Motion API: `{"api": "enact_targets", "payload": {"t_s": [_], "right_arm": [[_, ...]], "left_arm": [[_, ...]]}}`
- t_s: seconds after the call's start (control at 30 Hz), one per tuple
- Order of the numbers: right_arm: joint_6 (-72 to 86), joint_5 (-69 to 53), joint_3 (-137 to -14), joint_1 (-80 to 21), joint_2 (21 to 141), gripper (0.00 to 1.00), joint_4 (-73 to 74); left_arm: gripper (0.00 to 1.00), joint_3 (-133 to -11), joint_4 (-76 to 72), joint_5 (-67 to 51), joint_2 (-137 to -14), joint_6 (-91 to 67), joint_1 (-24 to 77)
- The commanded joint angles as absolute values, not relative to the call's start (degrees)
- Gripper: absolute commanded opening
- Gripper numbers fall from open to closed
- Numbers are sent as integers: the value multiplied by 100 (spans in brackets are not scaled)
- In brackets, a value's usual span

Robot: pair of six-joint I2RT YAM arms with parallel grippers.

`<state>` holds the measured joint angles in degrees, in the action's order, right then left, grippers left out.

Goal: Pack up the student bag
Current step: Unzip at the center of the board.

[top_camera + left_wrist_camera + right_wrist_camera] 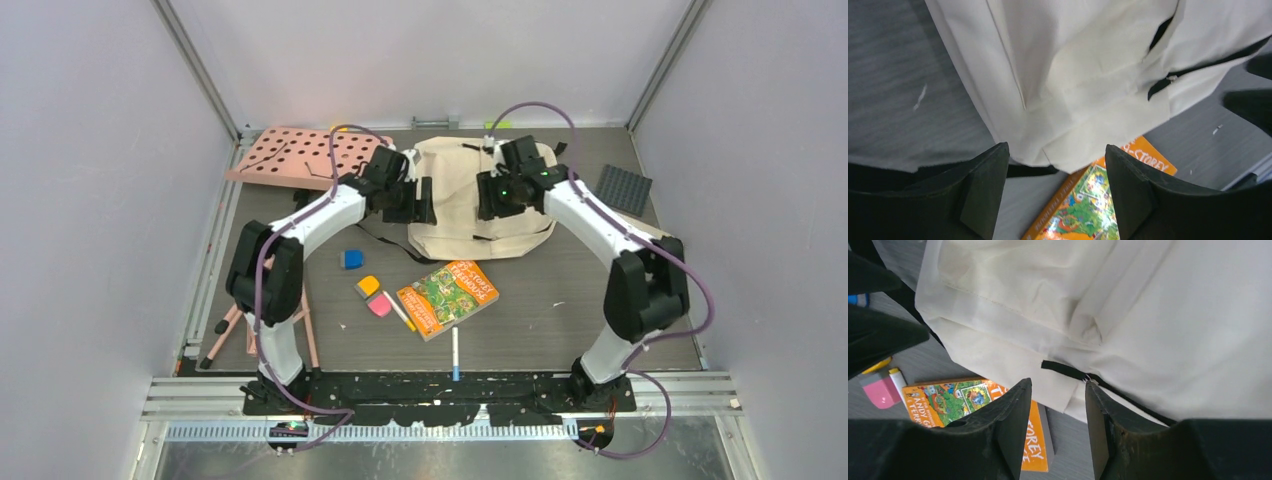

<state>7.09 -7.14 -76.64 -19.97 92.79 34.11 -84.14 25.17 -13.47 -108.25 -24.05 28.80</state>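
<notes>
From above, the student bag (470,228) lies flat at the far middle of the table. My left gripper (422,200) is at its left edge and my right gripper (488,196) is over its right part, one on each side, which I judge is how I would need them to work its opening. The orange book (448,297) lies on the table just nearer than the bag, not yet packed, with small coloured blocks (367,286) to its left. Through my left wrist, my fingers (983,190) stand apart with nothing between them. The bag's cream corner and the book's cover lie beyond them, so this hand hangs free of the cloth. Through my right wrist, the fingers (1013,425) are likewise parted and empty. The black zip line (1063,369) and its small metal pull (1087,377) sit just off one fingertip, which makes the pull the likely thing to take next, though I cannot tell how far the zip is shut.
</notes>
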Motion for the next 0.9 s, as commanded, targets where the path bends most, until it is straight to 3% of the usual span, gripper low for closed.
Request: {"api": "enact_targets", "payload": {"t_s": [0.0, 0.43, 0.63, 0.87], "right_arm": [[141, -635, -8282, -2335, 10040, 50, 3417], [-420, 532, -8726, -2988, 11150, 50, 3709], [-472, 953, -8551, -3140, 11257, 48, 3704], [-515, 1118, -8421, -3197, 11283, 40, 3698]], "left_arm": [[74, -7853, 2308, -1585, -10244, -3116, 2892], [76, -7466, 1830, -2173, -10778, -4203, 2738], [67, -7757, 1949, -2161, -11195, -4210, 2733], [45, -7842, 1956, -2108, -11420, -4203, 2733]]}}
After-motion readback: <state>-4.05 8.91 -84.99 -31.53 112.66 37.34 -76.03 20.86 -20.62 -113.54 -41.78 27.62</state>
